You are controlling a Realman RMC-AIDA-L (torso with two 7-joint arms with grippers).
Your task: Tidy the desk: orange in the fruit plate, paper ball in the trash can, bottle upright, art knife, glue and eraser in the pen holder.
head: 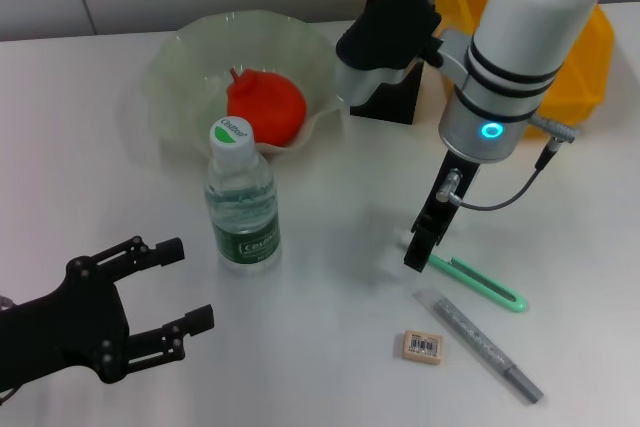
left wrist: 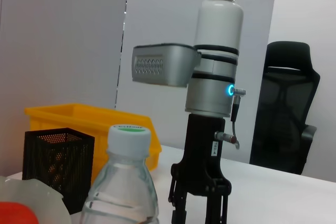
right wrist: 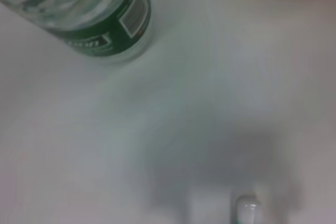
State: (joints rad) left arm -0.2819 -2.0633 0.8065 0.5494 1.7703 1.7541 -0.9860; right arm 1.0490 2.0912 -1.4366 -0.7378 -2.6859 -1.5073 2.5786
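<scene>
Lower left of the head view: left hand [head: 175, 287], black, fingers spread open, gripping nothing, parked low above the bench [head: 330, 367].

Left of centre: bottle [head: 241, 197] standing upright on the bench, cap on — that step done. Just behind it, upper left: fruit plate [head: 170, 67] with the orange [head: 265, 107] lying inside — done too.

Upper centre: black mesh pen holder [head: 395, 97], partly hidden by the arm; contents not visible.

Right of centre: right hand [head: 417, 250] pointing straight down, tips at the far end of the green art knife [head: 480, 283]. Fingers look open in the left wrist view, nothing lifted yet.

Lower right: eraser [head: 421, 347] flat on the bench, the grey glue [head: 480, 345] stick slanted just beside it, both untouched.

Upper right: yellow bin [head: 600, 57], presumably the trash can; no paper ball on view anywhere.

Judged remaining: knife, glue and eraser into the holder, three of six items.
</scene>
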